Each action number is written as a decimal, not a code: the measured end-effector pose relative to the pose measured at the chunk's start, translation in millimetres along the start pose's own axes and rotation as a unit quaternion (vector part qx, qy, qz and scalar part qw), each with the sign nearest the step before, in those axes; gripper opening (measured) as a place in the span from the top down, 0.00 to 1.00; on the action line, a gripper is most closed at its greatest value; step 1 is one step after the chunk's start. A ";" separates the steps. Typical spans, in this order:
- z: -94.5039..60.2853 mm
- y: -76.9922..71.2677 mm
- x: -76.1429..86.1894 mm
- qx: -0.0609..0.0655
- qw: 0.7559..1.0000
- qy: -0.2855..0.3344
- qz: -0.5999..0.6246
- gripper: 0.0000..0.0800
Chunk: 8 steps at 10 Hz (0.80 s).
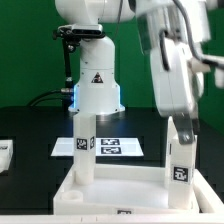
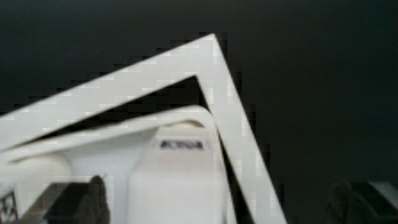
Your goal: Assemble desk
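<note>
The white rimmed tabletop lies at the front of the black table. One white tagged leg stands upright in its corner at the exterior view's left. A second tagged leg stands in the corner at the exterior view's right. My gripper is right over the top of that leg. In the wrist view the leg stands between the dark fingers, inside the tabletop's corner rim. The fingers are wide apart with a dark gap on one side, so the gripper is open.
The marker board lies flat behind the tabletop, in front of the robot's base. A white part shows at the exterior view's left edge.
</note>
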<state>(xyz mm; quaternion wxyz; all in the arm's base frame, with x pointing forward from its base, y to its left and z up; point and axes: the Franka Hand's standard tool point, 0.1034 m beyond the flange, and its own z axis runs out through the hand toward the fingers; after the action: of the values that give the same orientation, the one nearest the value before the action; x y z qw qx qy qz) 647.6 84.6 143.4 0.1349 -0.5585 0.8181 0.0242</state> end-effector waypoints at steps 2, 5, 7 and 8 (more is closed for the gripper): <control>3.1 1.7 -1.7 -0.002 1.000 0.001 -0.002 0.20; 2.9 1.2 -0.5 -0.002 1.000 0.001 -0.025 0.19; -11.2 -4.2 17.9 0.004 0.997 -0.002 -0.076 0.19; -22.1 -5.0 33.9 0.008 0.990 -0.003 -0.138 0.19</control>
<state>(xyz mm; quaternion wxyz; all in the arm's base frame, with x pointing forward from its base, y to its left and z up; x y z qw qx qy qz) 636.4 47.8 156.8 0.1436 -0.6649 0.7330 0.0007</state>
